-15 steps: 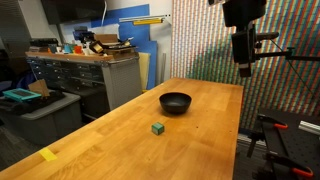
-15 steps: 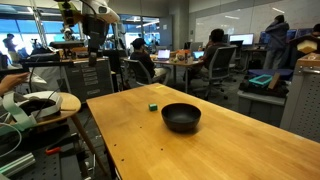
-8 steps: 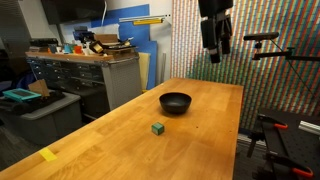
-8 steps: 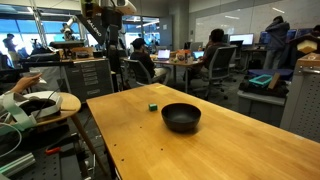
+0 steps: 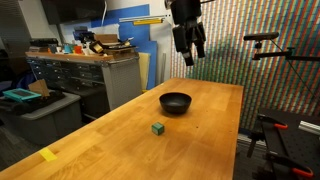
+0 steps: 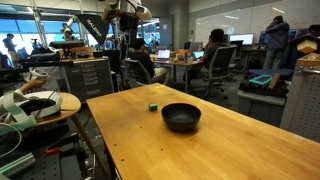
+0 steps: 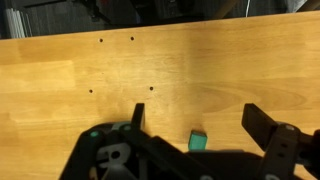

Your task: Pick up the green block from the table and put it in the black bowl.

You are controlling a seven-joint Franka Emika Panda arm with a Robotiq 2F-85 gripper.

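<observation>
The green block (image 5: 158, 128) is a tiny teal cube lying on the wooden table (image 5: 120, 150), a short way in front of the black bowl (image 5: 175, 102). Both also show in the other exterior view, the block (image 6: 152, 105) beyond the bowl (image 6: 181, 117). My gripper (image 5: 190, 60) hangs high above the middle of the table, well above bowl and block, and it also shows up high in an exterior view (image 6: 128, 40). In the wrist view the gripper (image 7: 200, 118) is open and empty, with the block (image 7: 198, 141) far below between its two fingers. The bowl is out of the wrist view.
A grey metal workbench (image 5: 85, 75) with drawers stands beyond the table's side. A tripod stand (image 5: 270, 140) is close to the table's other side. A yellow tape strip (image 5: 48, 154) lies on the near table corner. A cart (image 6: 35, 105) and seated people (image 6: 215, 65) are around the table.
The arm has swung from beside the table to over its middle, carrying the open gripper sideways and a little higher. Block and bowl have not moved.
</observation>
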